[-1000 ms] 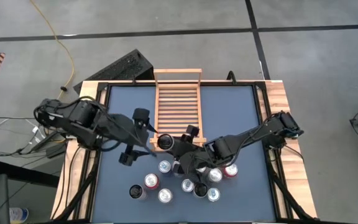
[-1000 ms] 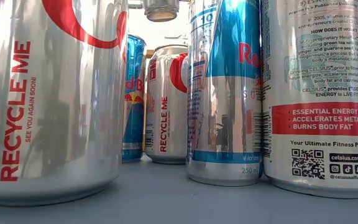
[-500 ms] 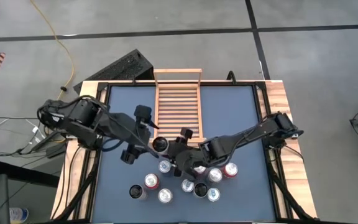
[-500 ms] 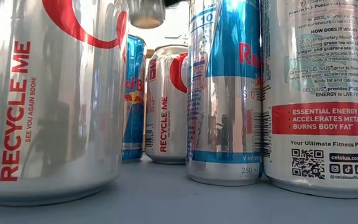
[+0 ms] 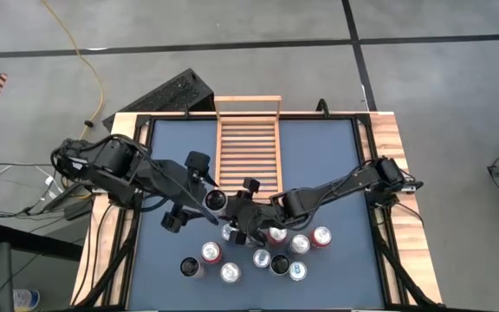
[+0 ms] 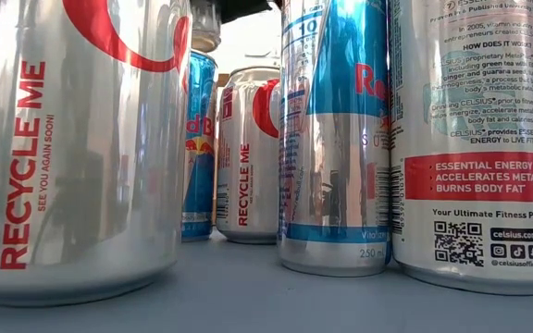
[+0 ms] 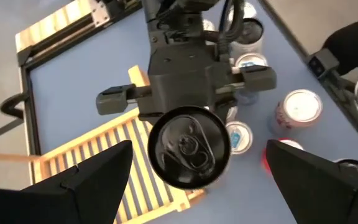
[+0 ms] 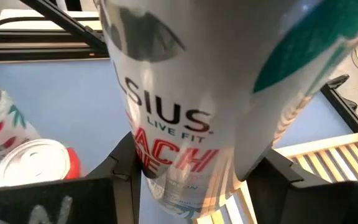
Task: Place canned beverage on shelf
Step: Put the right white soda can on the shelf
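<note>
One can in right tool

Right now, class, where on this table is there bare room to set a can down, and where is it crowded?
The wooden shelf has bare slats at its far end. Blue table lies bare on both sides of it. The near middle is crowded: standing cans cluster there, with the right gripper holding a can beside the open left gripper.

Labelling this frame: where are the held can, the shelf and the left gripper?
Held can (image 7: pixel 188 147), left wrist view, its top.
Shelf (image 5: pixel 248 139), high view, mid slats.
Left gripper (image 5: pixel 196 185), high view, between fingertips.
</note>
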You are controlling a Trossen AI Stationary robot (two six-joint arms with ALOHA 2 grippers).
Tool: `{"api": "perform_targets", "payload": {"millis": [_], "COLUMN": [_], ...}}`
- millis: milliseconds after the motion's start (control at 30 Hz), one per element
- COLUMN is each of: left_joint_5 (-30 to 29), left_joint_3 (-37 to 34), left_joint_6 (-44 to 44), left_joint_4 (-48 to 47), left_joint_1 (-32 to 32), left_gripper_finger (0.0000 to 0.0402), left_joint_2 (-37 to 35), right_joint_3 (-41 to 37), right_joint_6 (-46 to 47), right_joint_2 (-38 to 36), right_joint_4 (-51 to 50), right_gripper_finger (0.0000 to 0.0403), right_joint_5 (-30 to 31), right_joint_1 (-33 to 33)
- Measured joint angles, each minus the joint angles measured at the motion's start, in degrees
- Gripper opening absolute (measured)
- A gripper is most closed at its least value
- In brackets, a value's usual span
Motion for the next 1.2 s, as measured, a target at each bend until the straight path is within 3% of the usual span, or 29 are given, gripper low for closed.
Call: {"api": "perform_targets", "payload": {"millis": [267,933,1200], "left_joint_5": [-2.9,-12.5,-9.9], "left_joint_3": [-0.1,2.4,3.7], "left_joint_6": [0.2,-0.4,-0.7], "left_joint_4": [-4.0,-2.6,-4.2], "left_joint_1": [0.5,0.4,-0.3], "left_gripper_finger": [0.0358,0.0358,0.0358], "left_joint_2": [2.5,3.4,3.3], "right_joint_3": [0.0,0.1,0.0], "right_joint_6": [-0.8,-1.8,-1.7], "right_joint_2": [0.0,0.3,0.4], "right_joint_4": [0.9,1.7,1.0], "right_gripper_finger": [0.0189,0.0189,0.0189], "right_joint_5": [-1.2,-2.5,-2.6], "right_joint_1": [-1.4,-1.9,-2.0]}}
